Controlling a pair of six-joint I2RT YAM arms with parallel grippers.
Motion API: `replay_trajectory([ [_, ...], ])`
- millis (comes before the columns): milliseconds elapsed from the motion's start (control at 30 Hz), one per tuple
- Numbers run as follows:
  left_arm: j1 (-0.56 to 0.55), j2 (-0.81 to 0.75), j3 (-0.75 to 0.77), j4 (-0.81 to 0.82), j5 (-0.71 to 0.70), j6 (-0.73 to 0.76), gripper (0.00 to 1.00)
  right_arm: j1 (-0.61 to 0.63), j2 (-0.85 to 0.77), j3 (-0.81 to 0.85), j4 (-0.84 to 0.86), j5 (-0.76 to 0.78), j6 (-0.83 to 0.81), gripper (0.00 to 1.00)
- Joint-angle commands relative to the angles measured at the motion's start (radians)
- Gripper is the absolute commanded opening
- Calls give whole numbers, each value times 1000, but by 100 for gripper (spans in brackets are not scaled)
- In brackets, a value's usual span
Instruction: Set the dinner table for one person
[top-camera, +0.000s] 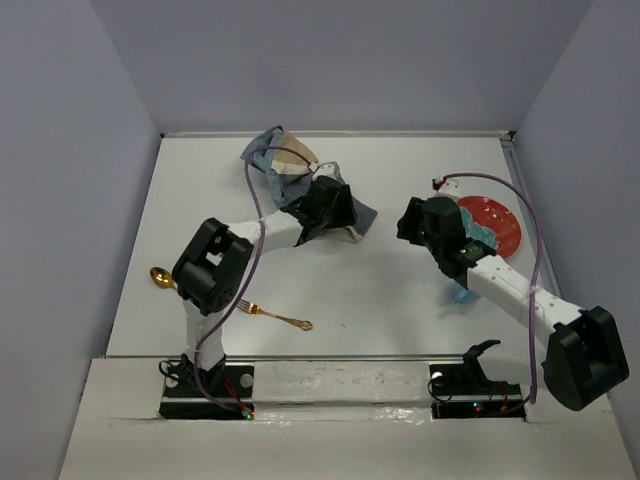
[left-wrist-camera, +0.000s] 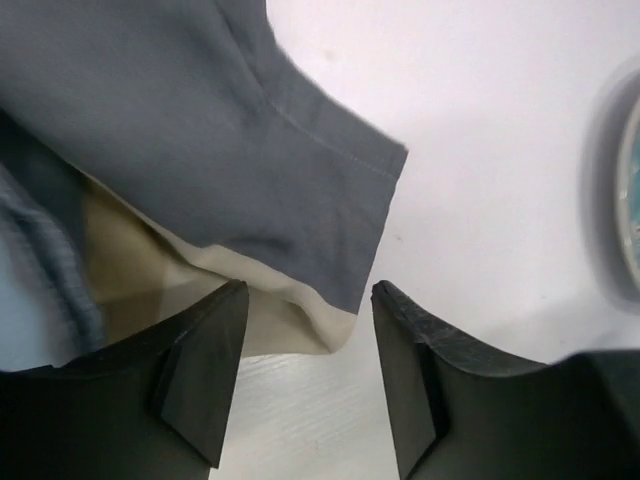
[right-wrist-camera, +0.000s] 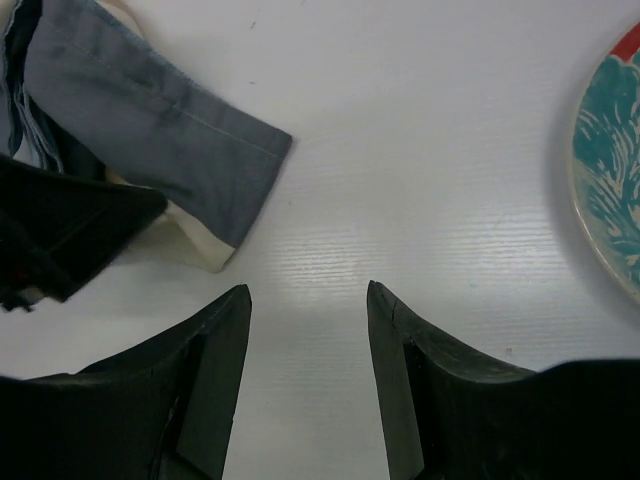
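The white dinner table (top-camera: 385, 295) carries a crumpled blue, grey and beige placemat (top-camera: 282, 165) at the back middle. My left gripper (top-camera: 345, 215) is open just above the placemat's near corner (left-wrist-camera: 250, 130); the beige edge lies between its fingertips (left-wrist-camera: 310, 290), apart from both. My right gripper (top-camera: 410, 222) is open and empty (right-wrist-camera: 308, 290) above bare table, between the placemat (right-wrist-camera: 170, 130) and a red plate with a teal pattern (top-camera: 497, 225). A gold fork (top-camera: 277, 316) and a gold spoon (top-camera: 159, 277) lie at the front left.
A light blue object (top-camera: 462, 293) shows partly under the right arm. The plate's rim also shows in the right wrist view (right-wrist-camera: 605, 190) and in the left wrist view (left-wrist-camera: 630, 190). The left gripper's body (right-wrist-camera: 60, 230) shows in the right wrist view.
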Motion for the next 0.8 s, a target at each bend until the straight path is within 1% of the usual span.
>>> replay_trajectory([
  [0,17,-237,-51,79,-123,42,68,8,47,38,9,54,21,56],
  [33,17,-268,-106,87,-136,54,68,8,62,46,11,48,39,55],
  [67,15,-333,-146,97,-166,56,67,8,79,61,12,40,49,55],
  [100,14,-364,-184,113,-177,57,66,8,116,70,17,22,56,53],
  [133,9,-392,-229,128,-191,59,65,8,138,80,33,13,67,53],
  [167,6,-416,-305,149,-206,63,65,8,164,93,38,6,70,52],
  [200,5,-455,-339,156,-223,66,65,8,190,107,41,2,73,52],
  [233,5,-469,-399,168,-255,69,63,8,248,139,49,-15,75,52],
  [300,5,-498,-441,168,-309,88,62,8,311,176,53,-32,73,52],
  [333,5,-504,-470,168,-326,96,62,8,375,213,53,-49,78,52],
  [367,5,-512,-484,167,-355,102,62,8,404,231,55,-53,81,52],
  [500,-1,-516,-508,165,-390,138,62,8,531,305,63,-76,83,50],
  [667,-32,-512,-505,211,-395,243,64,8,630,380,63,-75,60,49],
  [767,-57,-486,-473,210,-400,283,65,8,684,420,64,-86,47,49],
])
